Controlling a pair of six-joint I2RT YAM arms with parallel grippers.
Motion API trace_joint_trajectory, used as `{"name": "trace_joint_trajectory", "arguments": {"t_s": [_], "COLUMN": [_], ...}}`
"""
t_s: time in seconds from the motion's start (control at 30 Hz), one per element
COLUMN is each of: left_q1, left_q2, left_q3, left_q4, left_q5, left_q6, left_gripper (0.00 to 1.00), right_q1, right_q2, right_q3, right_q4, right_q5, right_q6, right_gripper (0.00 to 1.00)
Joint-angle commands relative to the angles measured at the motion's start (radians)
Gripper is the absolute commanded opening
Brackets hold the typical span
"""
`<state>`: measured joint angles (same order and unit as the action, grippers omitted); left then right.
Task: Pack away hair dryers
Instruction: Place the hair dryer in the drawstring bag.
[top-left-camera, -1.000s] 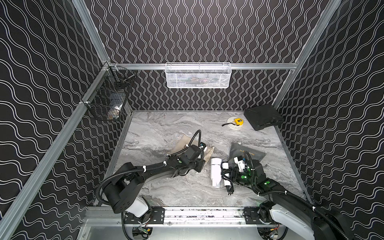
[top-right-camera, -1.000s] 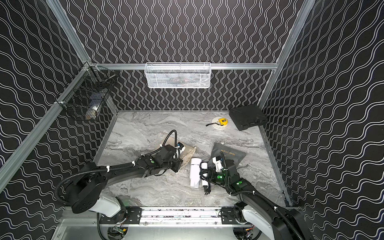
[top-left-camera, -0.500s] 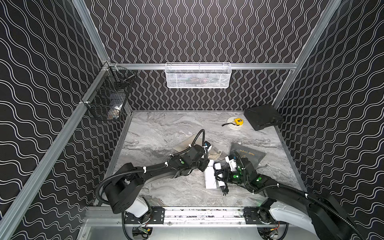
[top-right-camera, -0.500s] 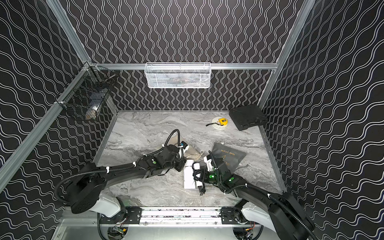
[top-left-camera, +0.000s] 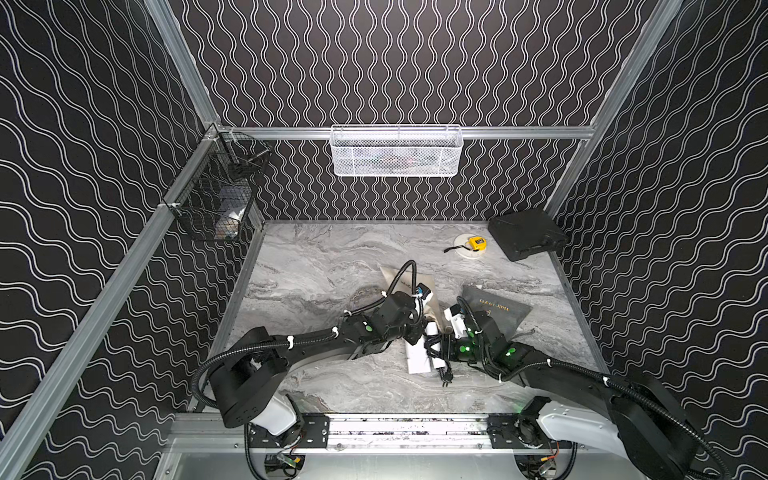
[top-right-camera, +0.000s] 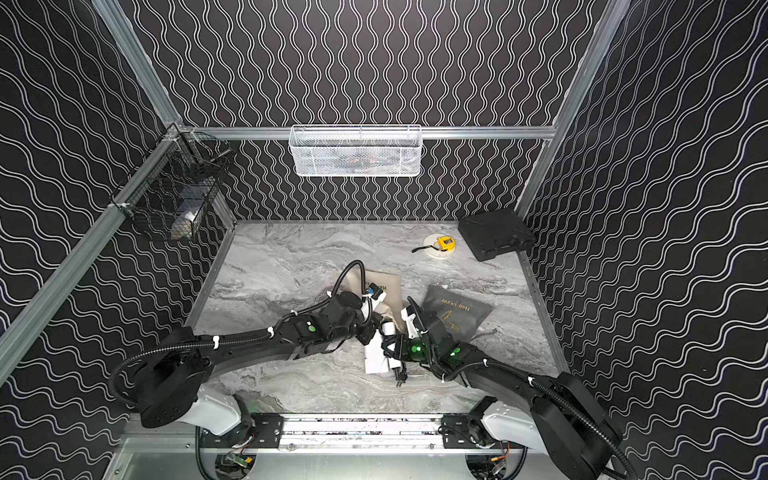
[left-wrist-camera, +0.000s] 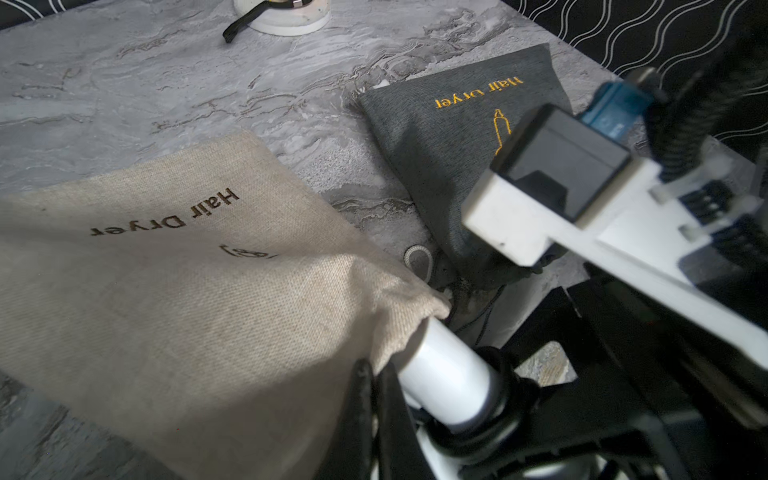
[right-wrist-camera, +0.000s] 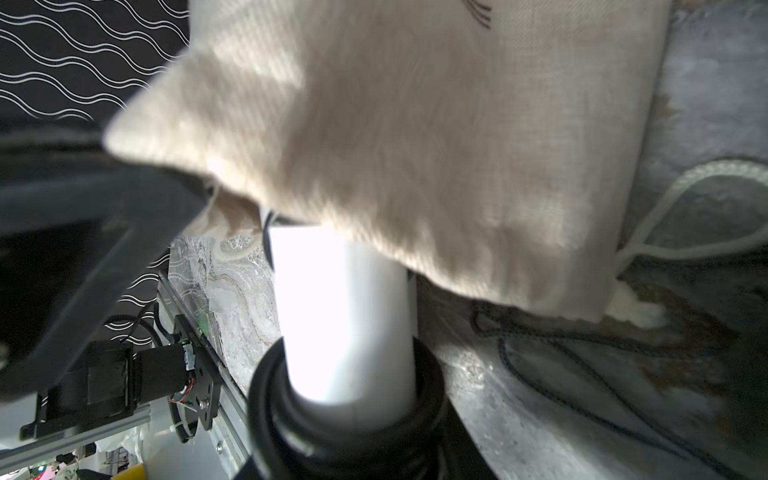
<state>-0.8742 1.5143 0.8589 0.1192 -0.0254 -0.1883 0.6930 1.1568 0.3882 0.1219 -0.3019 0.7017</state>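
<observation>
Marble table (top-left-camera: 316, 266) fills the lower middle of both top views, and my work sits at its front centre. Beige bag (left-wrist-camera: 187, 291) is the biggest piece in play. My left gripper (left-wrist-camera: 374, 376) is pinched shut on the hem of its mouth, at the bottom middle of the left wrist view, lifting the cloth. The dryer (left-wrist-camera: 449, 374), white, sits just right of that pinch with its barrel tip under the hem; most of it is outside the bag. My right gripper (top-left-camera: 446, 351), low and centre in a top view, is closed on the dryer's cord-wound handle as far as I can judge; its fingertips are hidden.

I judge the step in hand to be bagging the white dryer, barely begun. Next I need to push the barrel deeper along the bag with the left holding the mouth raised and wide. The folded body and the dangling plug could snag on the hem.

Counts:
- one table
- one white basket (top-left-camera: 397, 151) on the back wall
- one black basket (top-left-camera: 216, 199) at upper left
- one black case (top-left-camera: 525, 232)
- two bags, the beige bag and a grey bag (left-wrist-camera: 436, 145)
- one dryer in view, with no teal one that I can find
- one tape measure (top-left-camera: 473, 245)
</observation>
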Motion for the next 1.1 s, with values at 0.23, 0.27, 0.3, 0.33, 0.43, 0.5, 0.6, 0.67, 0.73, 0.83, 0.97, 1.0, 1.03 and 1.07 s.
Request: {"name": "trace_joint_trajectory", "arguments": {"t_s": [0.23, 0.27, 0.3, 0.33, 0.43, 0.5, 0.6, 0.67, 0.73, 0.83, 0.97, 1.0, 1.03, 1.07], "left_q1": [-0.023, -0.023, -0.025, -0.026, -0.028, -0.028, -0.028, -0.029, -0.031, -0.038, -0.05, -0.054, -0.057, -0.061], "left_q2": [-0.07, -0.078, -0.088, -0.097, -0.125, -0.141, -0.158, -0.161, -0.158, -0.151, -0.151, -0.152, -0.151, -0.15], "left_q3": [-0.069, -0.076, -0.09, -0.104, -0.139, -0.161, -0.186, -0.196, -0.204, -0.219, -0.231, -0.232, -0.23, -0.229], "left_q4": [0.137, 0.147, 0.155, 0.159, 0.166, 0.166, 0.166, 0.167, 0.171, 0.185, 0.191, 0.188, 0.183, 0.178], "left_q5": [0.013, 0.017, 0.022, 0.023, 0.03, 0.032, 0.043, 0.053, 0.063, 0.073, 0.073, 0.072, 0.07, 0.07], "left_q6": [-0.007, -0.005, -0.004, -0.002, 0.002, 0.001, -0.002, -0.008, -0.014, -0.023, -0.027, -0.024, -0.021, -0.017], "left_gripper": [0.0, 0.0, 0.0, 0.0, 0.0, 0.0, 0.0, 0.0, 0.0, 0.0, 0.0, 0.0, 0.0, 0.0], "right_q1": [-0.017, -0.026, -0.035, -0.048, -0.095, -0.129, -0.168, -0.189, -0.208, -0.233, -0.269, -0.273, -0.278, -0.28], "right_q2": [-0.018, -0.025, -0.03, -0.036, -0.059, -0.072, -0.08, -0.075, -0.063, -0.034, 0.004, 0.013, 0.021, 0.031], "right_q3": [-0.037, -0.041, -0.048, -0.054, -0.084, -0.108, -0.136, -0.151, -0.167, -0.191, -0.199, -0.198, -0.198, -0.196], "right_q4": [0.082, 0.093, 0.106, 0.121, 0.186, 0.232, 0.295, 0.344, 0.409, 0.522, 0.599, 0.613, 0.625, 0.641], "right_q5": [0.019, 0.008, -0.006, -0.023, -0.08, -0.118, -0.171, -0.201, -0.231, -0.268, -0.287, -0.29, -0.292, -0.293], "right_q6": [0.065, 0.072, 0.081, 0.09, 0.128, 0.159, 0.198, 0.224, 0.261, 0.327, 0.381, 0.393, 0.404, 0.419], "right_gripper": [0.05, 0.05, 0.05, 0.05, 0.05, 0.05, 0.05, 0.05, 0.05, 0.05, 0.05, 0.05, 0.05, 0.05]}}
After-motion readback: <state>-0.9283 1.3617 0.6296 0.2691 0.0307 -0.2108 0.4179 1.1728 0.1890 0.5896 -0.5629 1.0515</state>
